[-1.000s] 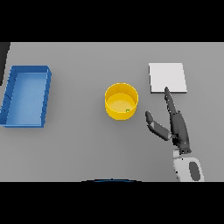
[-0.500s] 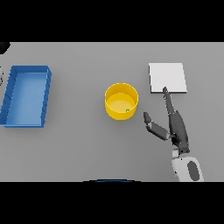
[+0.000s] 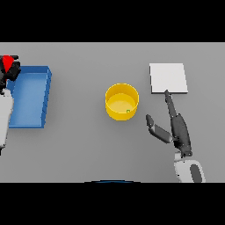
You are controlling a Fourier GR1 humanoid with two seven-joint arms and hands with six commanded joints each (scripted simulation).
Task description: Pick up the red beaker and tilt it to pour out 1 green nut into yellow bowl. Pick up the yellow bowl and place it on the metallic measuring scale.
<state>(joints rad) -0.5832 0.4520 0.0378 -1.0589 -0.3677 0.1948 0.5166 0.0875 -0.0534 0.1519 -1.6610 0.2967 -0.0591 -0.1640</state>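
the red beaker (image 3: 7, 63) is gripped in the left hand (image 3: 10, 72) at far left, clear of the yellow bowl (image 3: 121, 102) holding a green nut (image 3: 128, 111); the right hand (image 3: 176, 129), fingers spread wide, is set right of it, near the scale (image 3: 168, 78).

A grey desk (image 3: 88, 154) is seen from above, filling the view. A blue rectangular tray (image 3: 45, 99) with low walls is set on it near the left side, its long sides running away from the viewer. The tray's floor is the same blue as its walls. Nothing can be made out inside it.
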